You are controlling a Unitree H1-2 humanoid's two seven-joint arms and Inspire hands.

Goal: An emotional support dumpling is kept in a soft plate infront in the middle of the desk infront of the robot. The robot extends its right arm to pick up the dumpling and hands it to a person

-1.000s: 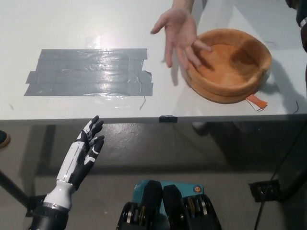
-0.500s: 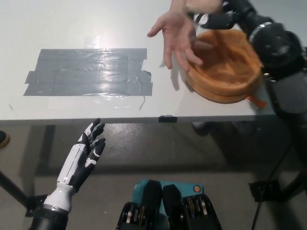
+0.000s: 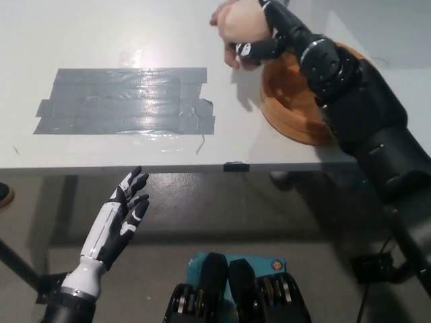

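White desk (image 3: 101,40) carries the plate (image 3: 289,111). Over its far left rim the right hand (image 3: 259,37) is at the dumpling (image 3: 241,22), touching a person's hand (image 3: 225,23) just left; whether its grip is released can't be told. Left hand (image 3: 124,208) rests splayed below.

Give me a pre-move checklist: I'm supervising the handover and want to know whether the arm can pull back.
1. Right hand is at the person's hand, above the desk: ok.
2. Dumpling seen in either hand: cannot tell.
3. Right hand's grip released: cannot tell.
4. Soft plate on the desk, under the right arm: ok.
5. Left hand open, low in front of the desk edge, out of the way: ok.
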